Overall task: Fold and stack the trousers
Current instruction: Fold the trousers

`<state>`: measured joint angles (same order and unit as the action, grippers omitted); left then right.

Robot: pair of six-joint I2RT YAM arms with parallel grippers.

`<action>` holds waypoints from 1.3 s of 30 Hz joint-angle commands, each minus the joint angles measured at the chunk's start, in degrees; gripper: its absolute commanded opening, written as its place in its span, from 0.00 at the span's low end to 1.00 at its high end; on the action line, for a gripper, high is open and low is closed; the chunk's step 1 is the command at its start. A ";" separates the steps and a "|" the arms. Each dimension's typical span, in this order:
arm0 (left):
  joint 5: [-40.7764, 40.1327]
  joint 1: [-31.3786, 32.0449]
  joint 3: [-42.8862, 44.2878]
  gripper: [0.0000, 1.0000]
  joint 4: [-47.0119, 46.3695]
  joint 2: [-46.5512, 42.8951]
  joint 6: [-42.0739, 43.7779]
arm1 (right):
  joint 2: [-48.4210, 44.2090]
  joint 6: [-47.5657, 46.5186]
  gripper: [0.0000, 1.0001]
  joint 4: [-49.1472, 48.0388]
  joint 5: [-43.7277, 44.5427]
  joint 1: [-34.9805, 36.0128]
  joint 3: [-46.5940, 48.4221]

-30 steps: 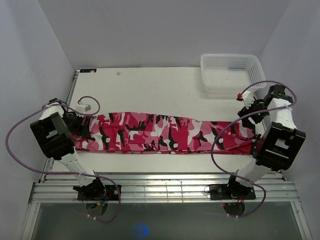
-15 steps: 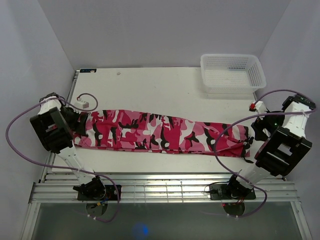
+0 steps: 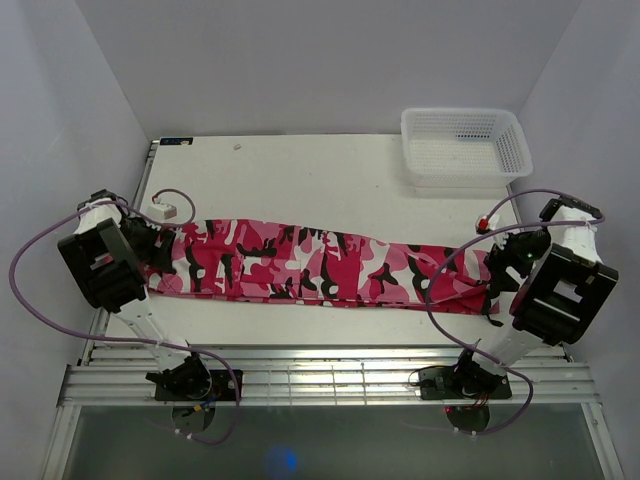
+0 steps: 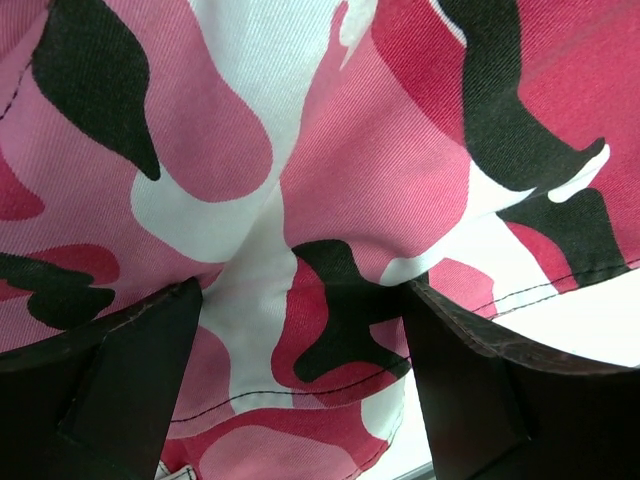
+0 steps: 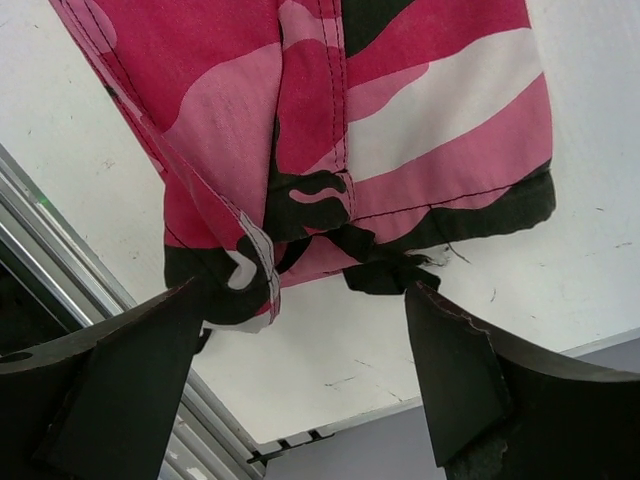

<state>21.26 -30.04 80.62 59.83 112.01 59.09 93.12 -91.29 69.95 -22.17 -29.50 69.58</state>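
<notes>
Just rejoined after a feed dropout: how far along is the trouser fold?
Done: the trousers lie flat in one long strip, legs apparently laid together. In hand: nothing; the left claw and right claw are open over opposite ends. Left: the crosswise folds and stacking.

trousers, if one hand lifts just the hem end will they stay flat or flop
Probably flop: the trousers lie limp and wavy along the table, and the hem is bunched in soft folds. The twill weave looks matte, so probably grippy rather than slippery.
</notes>
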 commanded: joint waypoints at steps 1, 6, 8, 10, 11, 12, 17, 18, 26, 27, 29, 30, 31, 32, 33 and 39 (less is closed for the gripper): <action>3.35 -0.02 -4.41 0.93 -0.86 0.67 0.59 | 0.22 1.71 0.86 -3.67 0.81 0.23 -1.73; 4.49 -0.02 -5.38 0.93 -1.39 0.49 -0.03 | 2.41 4.36 0.82 -5.26 1.61 1.11 -1.90; 4.93 -0.02 -5.21 0.93 -1.47 0.93 -0.29 | 2.94 4.80 0.78 -6.23 2.13 1.11 -1.99; 5.11 -0.02 -4.95 0.93 -1.47 1.20 -0.64 | 3.29 4.71 0.63 -6.15 2.31 1.20 -1.30; 5.02 -0.02 -4.77 0.93 -1.47 1.37 -0.64 | 3.73 4.63 0.50 -5.71 2.31 1.37 -0.86; 4.94 -0.02 -4.68 0.93 -1.47 1.46 -0.73 | 3.91 4.10 0.44 -3.96 2.22 1.28 -0.33; 4.76 -0.02 -4.51 0.93 -1.47 1.90 -0.91 | 4.62 1.38 0.08 2.99 0.64 1.37 6.16; 4.59 -0.02 -4.42 0.93 -1.56 1.81 -0.91 | 4.53 1.11 0.08 3.95 -0.23 1.46 7.40; 4.41 -0.02 -2.84 0.93 -1.39 2.43 -1.70 | 4.70 -0.30 0.08 4.05 -3.40 1.63 19.71; 4.32 -0.02 -2.58 0.93 -1.21 2.86 -2.05 | 4.79 0.14 0.08 3.79 -3.92 1.81 21.80; 4.41 -0.02 -1.96 0.93 -0.68 3.04 -2.31 | 6.18 4.16 0.12 5.18 -1.75 3.65 23.66; 4.41 -0.02 -2.04 0.93 -0.68 3.04 -2.31 | 6.37 4.88 0.24 5.19 -0.17 4.27 22.10; 4.50 -0.02 -2.13 0.93 -0.68 2.96 -2.23 | 5.94 4.71 0.38 5.19 2.37 4.88 20.00; 4.67 -0.02 -2.31 0.93 -0.68 2.96 -2.23 | 4.63 3.06 0.66 5.11 3.44 5.06 17.46; 4.76 -0.10 -2.48 0.93 -0.68 3.04 -2.40 | 4.09 3.04 0.78 5.11 4.06 5.24 14.99; 5.29 -0.02 -4.68 0.93 -1.03 2.17 -2.40 | 5.31 10.06 0.95 4.05 3.19 6.47 7.06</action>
<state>22.59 -30.44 79.77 58.35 111.63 56.80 98.15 -85.65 73.10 -18.70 -23.11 76.90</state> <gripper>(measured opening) 0.924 0.953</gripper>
